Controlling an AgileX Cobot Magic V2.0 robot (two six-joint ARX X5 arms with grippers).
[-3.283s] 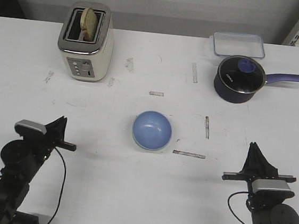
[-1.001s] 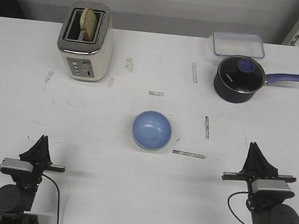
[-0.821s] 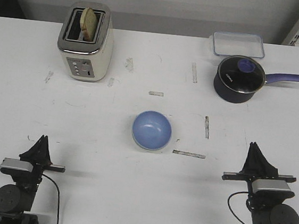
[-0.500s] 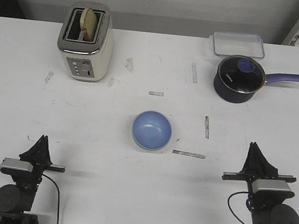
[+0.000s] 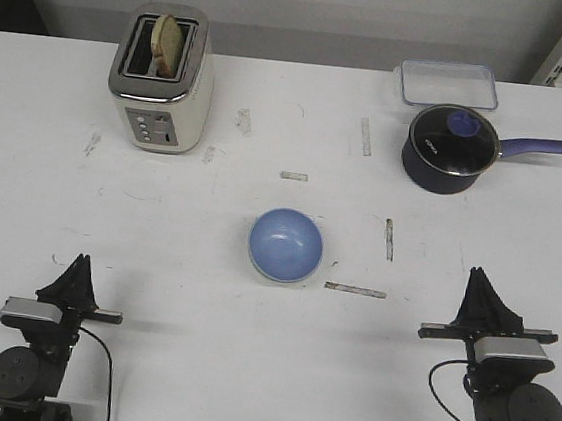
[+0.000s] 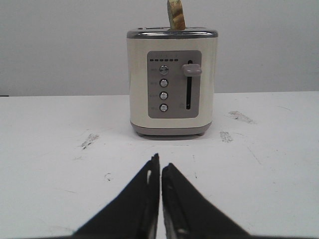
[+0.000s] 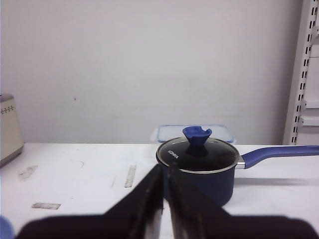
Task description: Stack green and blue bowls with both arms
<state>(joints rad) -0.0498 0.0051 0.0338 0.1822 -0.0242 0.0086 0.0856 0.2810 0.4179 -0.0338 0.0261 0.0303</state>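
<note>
From the front camera I see the light periwinkle blue glossy bowl sitting in the middle of the white table, opening upward. A thin pale green rim shows along its lower edge, so the mint green bowl seems to be under it, but I cannot tell this for sure.

My left black pointed gripper rests near the front left corner of the table, well apart from the bowl. In the left wrist camera its fingers are pressed together with nothing between them, and they point toward the cream and silver toaster, which has a slice of bread standing in its slot.

My right black pointed gripper sits near the front right corner, also well apart from the bowl. In the right wrist camera its fingers are also clenched and hold nothing. They point toward the dark blue saucepan with glass lid and long handle. Behind the saucepan lies a clear plastic container.
</note>
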